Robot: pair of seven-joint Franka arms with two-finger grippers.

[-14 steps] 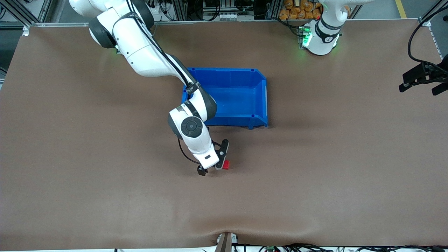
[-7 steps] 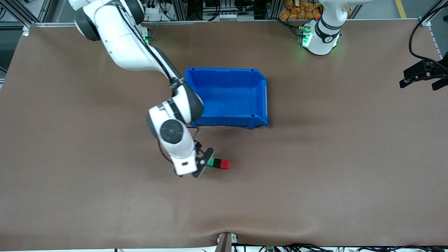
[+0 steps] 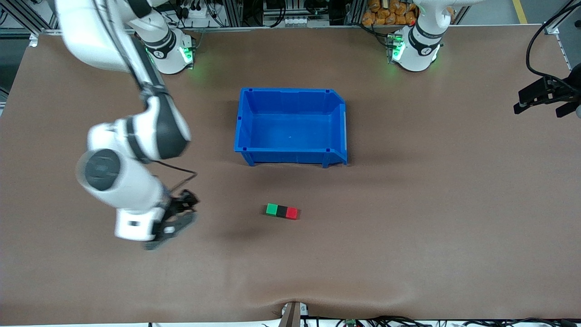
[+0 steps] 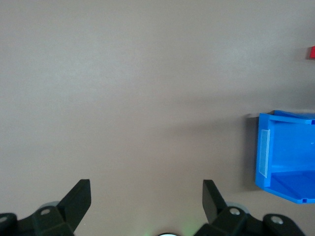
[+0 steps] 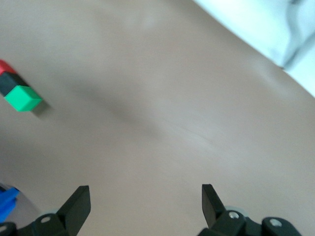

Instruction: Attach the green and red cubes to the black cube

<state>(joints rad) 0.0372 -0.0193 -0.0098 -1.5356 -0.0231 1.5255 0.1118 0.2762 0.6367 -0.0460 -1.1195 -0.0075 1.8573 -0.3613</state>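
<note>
Brown matte table (image 3: 408, 227) carried green cube (image 3: 272, 209), black cube (image 3: 282, 211) and red cube (image 3: 292, 213) joined in a row at the bin's (image 3: 290, 156) 6 o'clock. Right gripper (image 3: 174, 220), blurred, hovered spread apart over bare table toward the right arm's end; left gripper (image 3: 544, 97), partly cut off, waited with fingers spread.

Red cube (image 4: 312, 52): my left wrist view's edge cuts off all but a sliver.
Blue bin (image 4: 285, 157): only one end shows there.
Right tool (image 3: 174, 220): blurred from the front.
Black cube (image 5: 7, 83): partly cropped in my right wrist view.
</note>
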